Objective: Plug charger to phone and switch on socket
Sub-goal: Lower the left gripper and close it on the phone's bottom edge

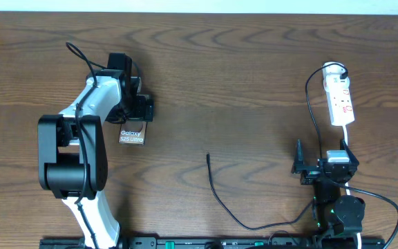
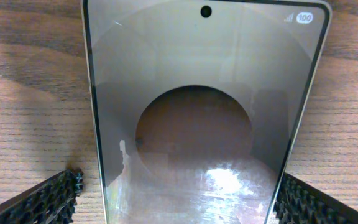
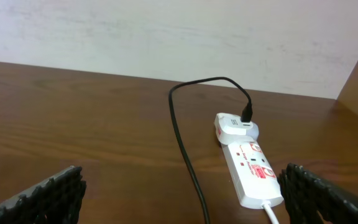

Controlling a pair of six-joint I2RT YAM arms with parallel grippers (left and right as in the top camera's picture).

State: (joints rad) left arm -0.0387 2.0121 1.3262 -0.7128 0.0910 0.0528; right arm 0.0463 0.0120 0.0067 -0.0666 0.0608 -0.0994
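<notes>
The phone [image 1: 131, 135] lies flat on the table at the left, its "Galaxy S25 Ultra" end showing and its far end hidden under my left gripper [image 1: 137, 119]. In the left wrist view the phone [image 2: 204, 74] fills the frame, and my left gripper [image 2: 179, 190] is open with one finger beside each long edge. The charger cable's tip [image 1: 209, 156] lies loose mid-table, and the cable [image 1: 247, 226] curves right and up to the socket [image 1: 340, 100]. My right gripper [image 1: 321, 166] is open and empty just short of the socket [image 3: 250, 171], with the cable [image 3: 182, 134] running between its fingers [image 3: 185, 202].
A white adapter [image 3: 232, 126] with the black cable plugged in sits at the socket's far end. The socket's white cord [image 1: 347, 142] runs back toward the right arm. A pale wall [image 3: 166, 37] borders the table's far edge.
</notes>
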